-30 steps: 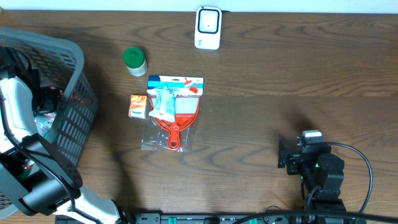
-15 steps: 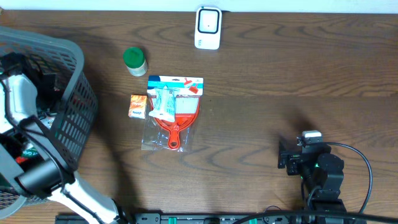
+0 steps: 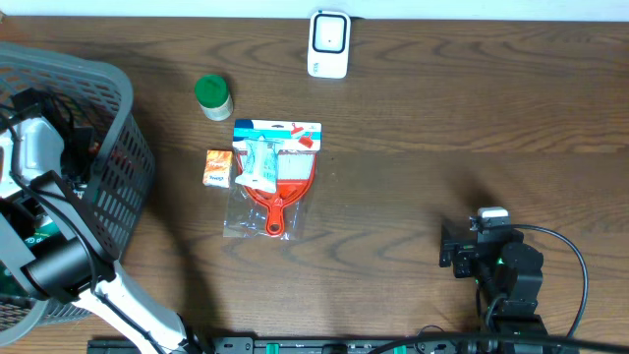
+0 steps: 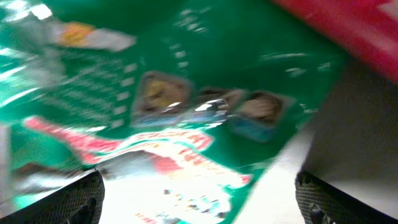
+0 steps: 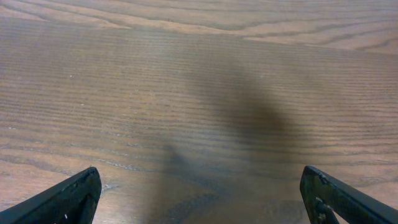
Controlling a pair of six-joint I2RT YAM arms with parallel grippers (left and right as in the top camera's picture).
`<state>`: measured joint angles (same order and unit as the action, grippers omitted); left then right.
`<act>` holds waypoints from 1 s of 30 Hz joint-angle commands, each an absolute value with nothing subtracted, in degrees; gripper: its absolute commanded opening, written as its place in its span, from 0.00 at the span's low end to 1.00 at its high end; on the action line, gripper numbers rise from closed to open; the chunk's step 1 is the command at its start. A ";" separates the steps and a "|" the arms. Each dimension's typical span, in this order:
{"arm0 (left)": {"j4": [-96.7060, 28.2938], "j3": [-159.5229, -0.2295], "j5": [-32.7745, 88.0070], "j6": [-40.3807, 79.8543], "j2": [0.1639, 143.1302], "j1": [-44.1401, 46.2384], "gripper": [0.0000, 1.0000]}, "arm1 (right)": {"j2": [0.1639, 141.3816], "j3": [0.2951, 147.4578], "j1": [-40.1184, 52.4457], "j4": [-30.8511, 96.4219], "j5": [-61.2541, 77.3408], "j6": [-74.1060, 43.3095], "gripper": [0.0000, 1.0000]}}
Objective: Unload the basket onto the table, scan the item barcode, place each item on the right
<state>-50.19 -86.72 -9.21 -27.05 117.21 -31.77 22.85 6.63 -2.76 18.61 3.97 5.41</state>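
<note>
In the basket at far left, the left gripper has shifted further in — jaws wide, empty — over a green packet, likely the item to pick next. The scanner waits at the far edge; the right gripper sits unmoved, open, holding nothing.

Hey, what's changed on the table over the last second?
The left arm has shifted inside the basket, its wrist moving lower; the left gripper is open over a green packet, holding nothing. The right gripper, scanner, jar, small box and bagged red utensil stayed put.
</note>
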 commanded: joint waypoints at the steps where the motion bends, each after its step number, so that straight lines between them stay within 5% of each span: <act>1: -49.82 -86.04 -19.92 -27.62 118.37 -32.18 0.98 | 22.79 6.57 -2.92 18.68 3.20 4.78 0.99; 30: -47.07 -86.04 -40.29 -23.03 118.13 -32.01 0.99 | 22.79 6.57 -2.92 18.61 3.01 4.78 0.99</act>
<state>-47.27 -86.70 -35.97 -25.06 117.36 -31.66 22.85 6.63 -2.76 18.61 3.55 5.41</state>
